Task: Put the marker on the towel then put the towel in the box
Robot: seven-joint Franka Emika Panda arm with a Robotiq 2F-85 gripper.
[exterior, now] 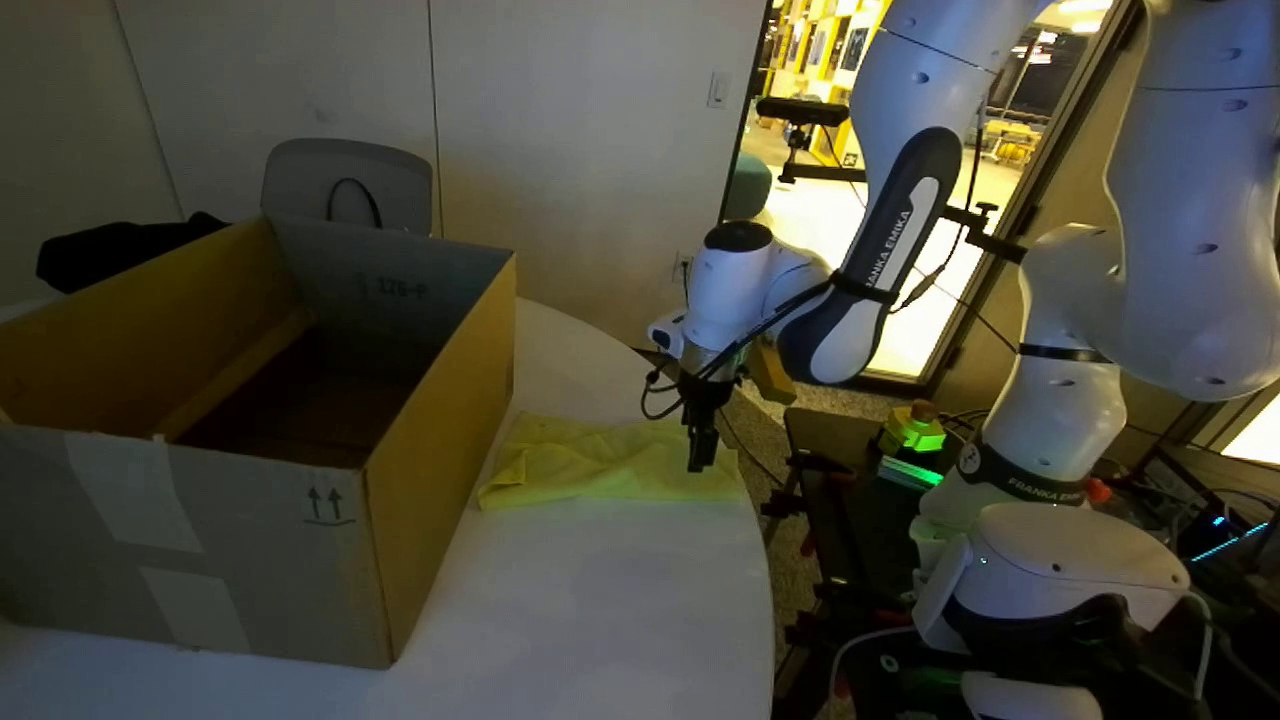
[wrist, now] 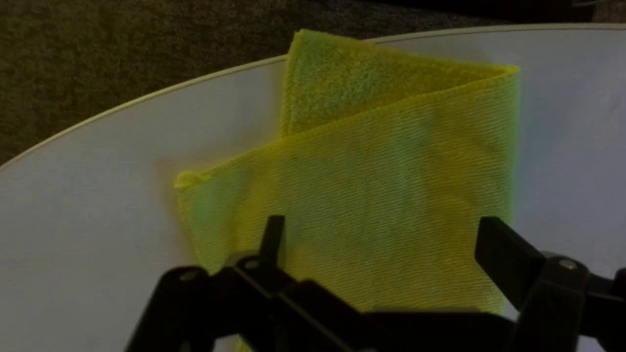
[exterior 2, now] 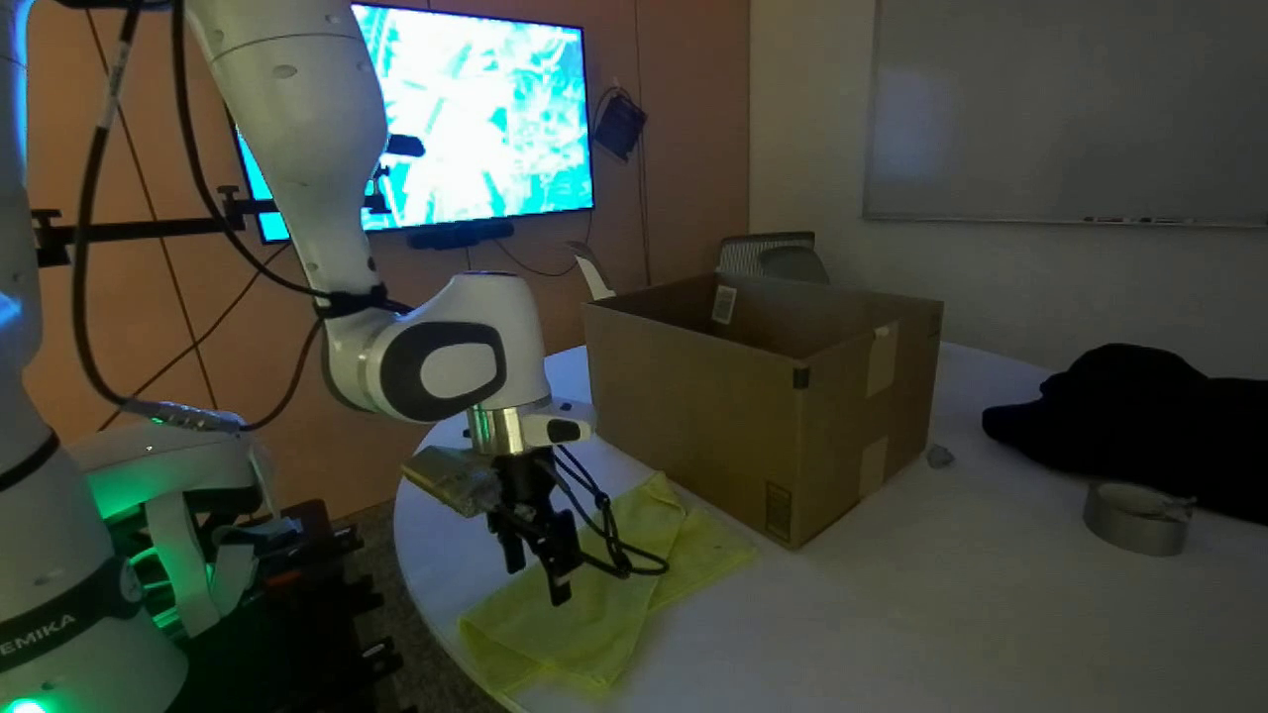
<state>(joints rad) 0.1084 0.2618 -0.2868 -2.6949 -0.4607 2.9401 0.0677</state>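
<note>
The yellow-green towel (exterior: 600, 470) lies folded and wrinkled on the white table beside the box, also in an exterior view (exterior 2: 604, 604). In the wrist view the towel (wrist: 381, 171) has one corner folded back and reaches just past the table edge. The brown cardboard box (exterior: 270, 560) stands open-topped on the table, also in an exterior view (exterior 2: 693, 416). My gripper (exterior: 702, 465) points down above the towel, also in an exterior view (exterior 2: 538, 584). In the wrist view its fingers (wrist: 382, 220) are wide apart with nothing between them. I see no marker on the towel or table.
The table's rounded edge (wrist: 195, 80) runs close by the towel. A roll of tape (exterior 2: 1134, 520), a dark cloth (exterior 2: 1129, 416) and a small crumpled piece (exterior 2: 939, 456) lie on the table beyond the box. A grey chair (exterior: 350, 180) stands behind the box.
</note>
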